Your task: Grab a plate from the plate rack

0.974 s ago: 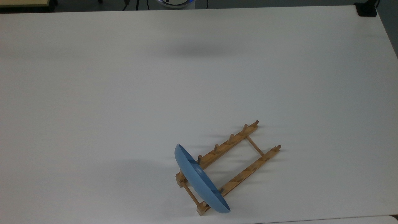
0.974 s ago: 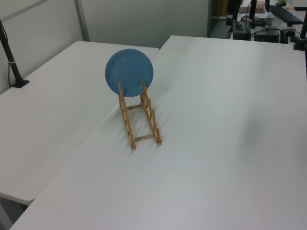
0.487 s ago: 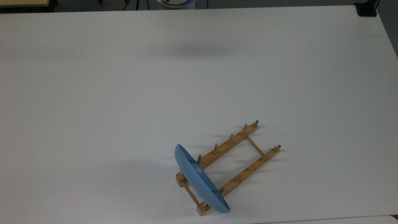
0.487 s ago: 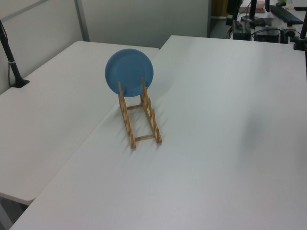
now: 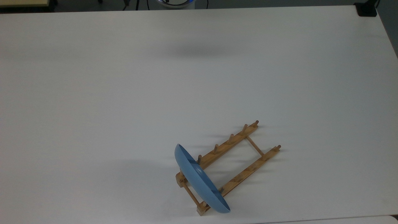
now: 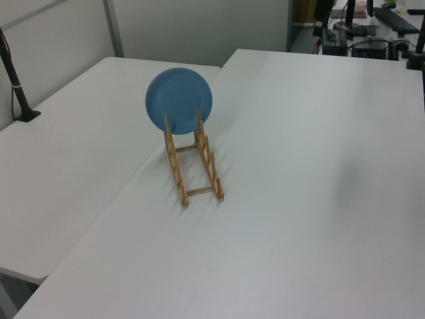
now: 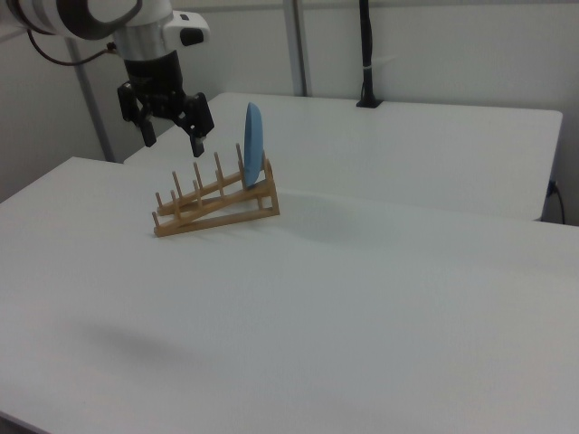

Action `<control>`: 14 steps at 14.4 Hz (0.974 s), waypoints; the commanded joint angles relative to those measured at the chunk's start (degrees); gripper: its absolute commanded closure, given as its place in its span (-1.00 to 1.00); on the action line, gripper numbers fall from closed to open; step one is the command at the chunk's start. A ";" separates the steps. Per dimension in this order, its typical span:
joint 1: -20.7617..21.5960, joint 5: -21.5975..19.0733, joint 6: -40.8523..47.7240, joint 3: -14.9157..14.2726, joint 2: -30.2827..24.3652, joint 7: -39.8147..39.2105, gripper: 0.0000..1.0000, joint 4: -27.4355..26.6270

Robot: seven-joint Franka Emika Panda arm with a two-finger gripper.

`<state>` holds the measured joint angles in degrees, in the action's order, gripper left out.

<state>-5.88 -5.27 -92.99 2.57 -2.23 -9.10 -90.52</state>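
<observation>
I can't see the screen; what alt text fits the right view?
A light-blue plate stands on edge at one end of a wooden plate rack on a white table. The robot's open tool hangs above the rack's other end, holding nothing.

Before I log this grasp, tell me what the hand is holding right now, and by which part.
Nothing is held. The hand hangs open in the air, apart from the plate, which stands on edge at one end of the rack.
</observation>
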 commanded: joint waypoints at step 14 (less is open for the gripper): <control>7.37 10.01 -47.09 -0.11 18.99 21.45 -1.00 3.15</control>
<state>-1.13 2.87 -133.64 2.87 10.90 1.57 -90.52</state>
